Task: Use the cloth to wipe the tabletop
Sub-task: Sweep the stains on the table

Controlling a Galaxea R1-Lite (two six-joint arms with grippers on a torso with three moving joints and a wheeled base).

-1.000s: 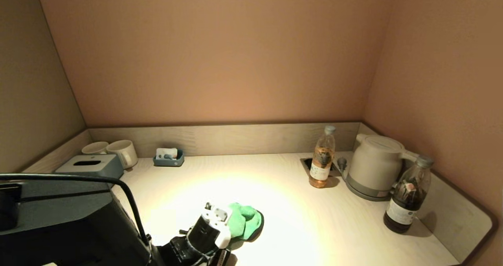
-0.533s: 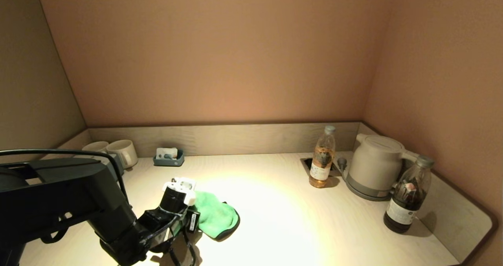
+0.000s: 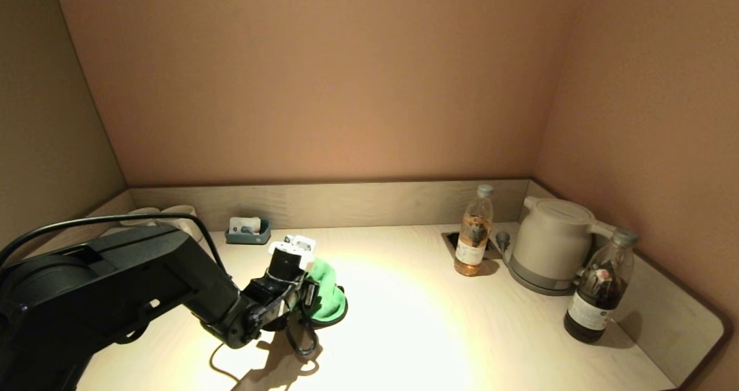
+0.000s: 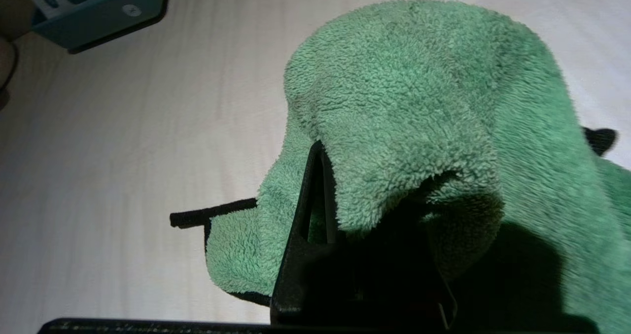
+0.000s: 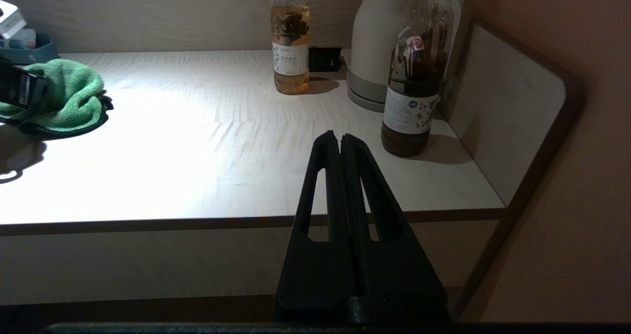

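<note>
A fluffy green cloth (image 3: 326, 290) with a dark edge lies bunched on the pale wooden tabletop (image 3: 404, 321), left of centre. It fills the left wrist view (image 4: 419, 102) and shows in the right wrist view (image 5: 64, 94). My left gripper (image 3: 314, 295) is shut on the cloth and presses it to the table; one black finger (image 4: 308, 201) shows, the other is hidden under the cloth. My right gripper (image 5: 341, 139) is shut and empty, parked off the table's front edge, out of the head view.
A clear bottle of amber drink (image 3: 473, 238), a white kettle (image 3: 551, 244) and a dark bottle (image 3: 600, 287) stand at the right. A small blue tray (image 3: 248, 232) and cups (image 3: 173, 212) sit at the back left. A raised rim (image 3: 346, 203) borders the table.
My left arm has swept the cloth across the table, first leftward from the front centre, then toward the back. The right arm has not moved.
</note>
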